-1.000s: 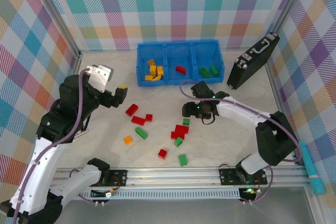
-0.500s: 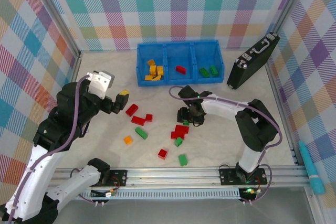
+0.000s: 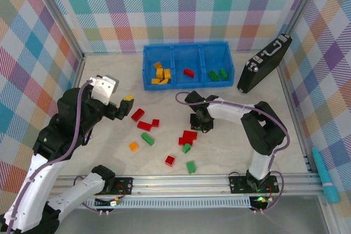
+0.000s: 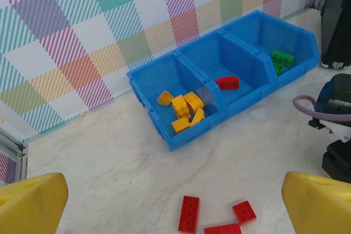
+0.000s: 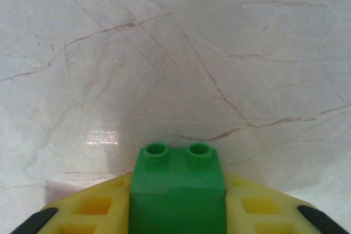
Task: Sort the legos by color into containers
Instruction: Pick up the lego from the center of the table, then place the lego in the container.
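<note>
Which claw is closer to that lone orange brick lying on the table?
Right. The left gripper hangs open high above the table; the right gripper, shut on a green brick, is down at the table, to the orange brick's right.

The desk (image 5: 164, 53) looks like pale veined stone, smooth, with a soft sheen that catches a light spot. The green brick (image 5: 176, 190) is smooth plastic, faintly glossy. The fingers (image 5: 93, 207) of the right claw (image 5: 176, 220) are yellow plastic, matt, moulded with square hollows. The bin (image 4: 184, 137) is blue plastic, smooth and slightly shiny. The front rail (image 3: 181, 181) is bare, brushed-looking metal.
</note>
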Motion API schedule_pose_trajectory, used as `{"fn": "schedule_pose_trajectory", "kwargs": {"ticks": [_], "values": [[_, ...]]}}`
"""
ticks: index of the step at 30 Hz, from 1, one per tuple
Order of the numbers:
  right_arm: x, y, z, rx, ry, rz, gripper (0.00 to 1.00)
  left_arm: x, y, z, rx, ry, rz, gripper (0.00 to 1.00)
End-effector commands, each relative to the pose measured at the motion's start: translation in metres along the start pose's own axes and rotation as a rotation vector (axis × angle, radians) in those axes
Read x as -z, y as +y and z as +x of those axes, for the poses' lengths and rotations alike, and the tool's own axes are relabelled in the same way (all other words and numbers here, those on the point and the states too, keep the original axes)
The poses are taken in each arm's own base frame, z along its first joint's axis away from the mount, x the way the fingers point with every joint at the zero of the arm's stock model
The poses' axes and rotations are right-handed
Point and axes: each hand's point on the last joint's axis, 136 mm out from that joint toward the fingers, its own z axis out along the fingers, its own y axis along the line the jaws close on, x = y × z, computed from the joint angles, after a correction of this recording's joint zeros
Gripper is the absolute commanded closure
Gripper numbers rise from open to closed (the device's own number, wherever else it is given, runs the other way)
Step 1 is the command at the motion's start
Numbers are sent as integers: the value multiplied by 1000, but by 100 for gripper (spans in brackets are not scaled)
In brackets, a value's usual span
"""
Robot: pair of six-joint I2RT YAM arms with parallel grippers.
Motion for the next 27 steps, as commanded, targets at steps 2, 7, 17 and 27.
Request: {"fn": "schedule_pose_trajectory", "kwargs": {"ticks": [2,7,17,27], "values": [[10,-10,-9,49,-17,31,70,1,1,-9,-13,-27,-8,0],[49,-26,-48,58,-103,-17,70,-2,3,-10,-21,-16,-18,0],[135,-65,-196,129,-493,73,70,3,10,-21,-38,-28,-45,0],[111,-89,-283,83,-557,140,67,6,7,-28,-36,-47,-23,0]]}}
